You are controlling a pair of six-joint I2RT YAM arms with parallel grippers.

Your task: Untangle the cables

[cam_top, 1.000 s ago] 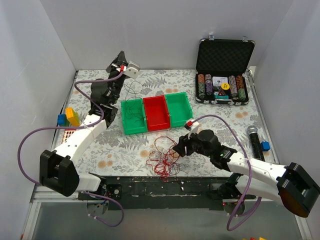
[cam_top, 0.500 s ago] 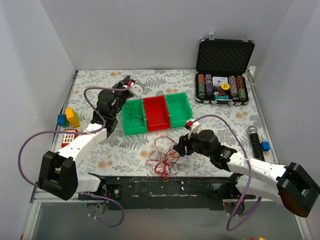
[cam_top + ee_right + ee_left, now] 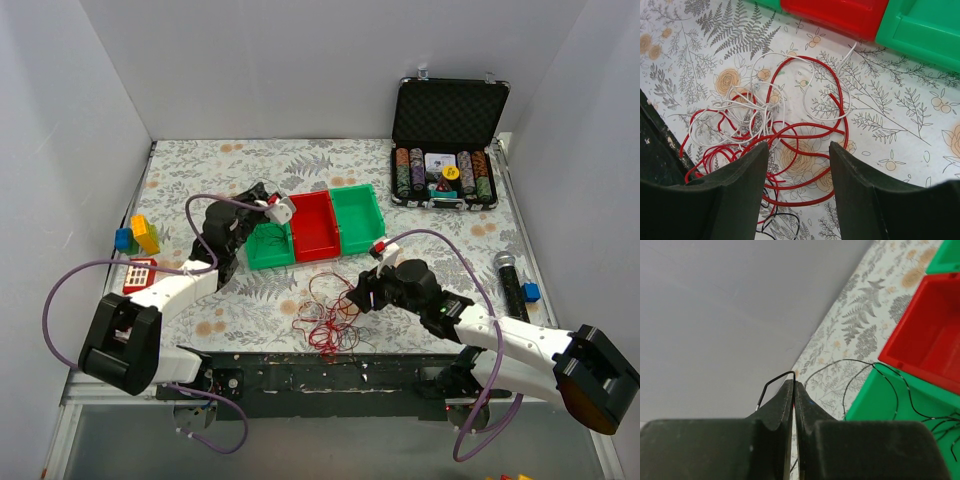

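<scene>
The cables lie in two places. A tangle of red cables (image 3: 325,315) and whitish cables (image 3: 747,107) sits on the table near the front edge; the red cables (image 3: 790,137) fill the right wrist view, with a bit of black strand (image 3: 777,222) at the bottom. My right gripper (image 3: 353,297) is open and empty just above this tangle, its jaws (image 3: 799,147) wide apart over the red loops. My left gripper (image 3: 262,200) is shut on a thin dark cable (image 3: 775,382) at its tips (image 3: 794,382). That cable trails down into the left green bin (image 3: 262,258).
A red bin (image 3: 312,228) and a second green bin (image 3: 358,215) adjoin the left green one. An open case of poker chips (image 3: 445,170) stands back right. A microphone (image 3: 508,280) and blue block (image 3: 530,292) lie right; coloured blocks (image 3: 140,235) and a red keypad (image 3: 138,272) lie left.
My left gripper has come down and toward the front right, from near the back wall to over the left green bin, still holding the dark cable. The right arm has not moved.
</scene>
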